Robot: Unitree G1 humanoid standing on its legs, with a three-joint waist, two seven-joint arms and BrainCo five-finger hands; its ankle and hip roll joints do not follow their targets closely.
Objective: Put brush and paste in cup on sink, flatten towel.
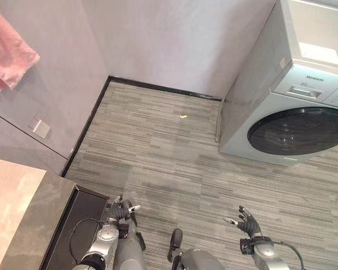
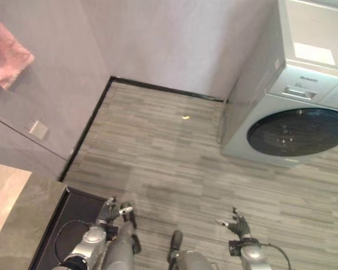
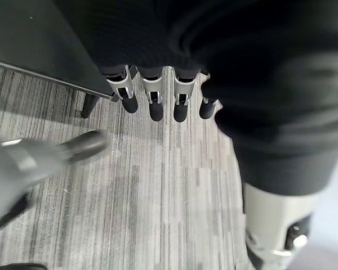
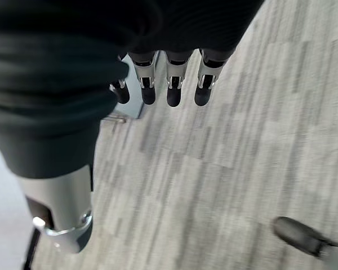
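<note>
A broad stretch of grey striped floor [image 1: 174, 163] lay open between the counter [image 1: 22, 225] at the robot's left and the one washer [image 1: 293, 95] at its right. The counter's near edge ran beside a dark cabinet side [image 1: 73, 225], close to the left hand [image 1: 121, 211]. The floor ended at a black skirting [image 1: 158, 87] under the far grey wall [image 1: 174, 39], and the skirting turned down along the left wall [image 1: 56, 73]. The washer stood against the far wall, its round dark door [image 1: 298, 130] facing the floor.

One small yellow speck [image 1: 183, 116] lay on the floor near the far wall, well apart from both hands. One pale square plate [image 1: 41, 128] sat on the left wall.

One pink towel [image 1: 8, 50] hung high on the left wall, well apart from either hand; whether it hung flat could not be told.

The left hand hung low over the floor, fingers [image 3: 152, 101] relaxed and straight, holding nothing. The right hand [image 1: 248, 222] hung over the floor too, fingers [image 4: 172, 90] loosely spread, empty.
</note>
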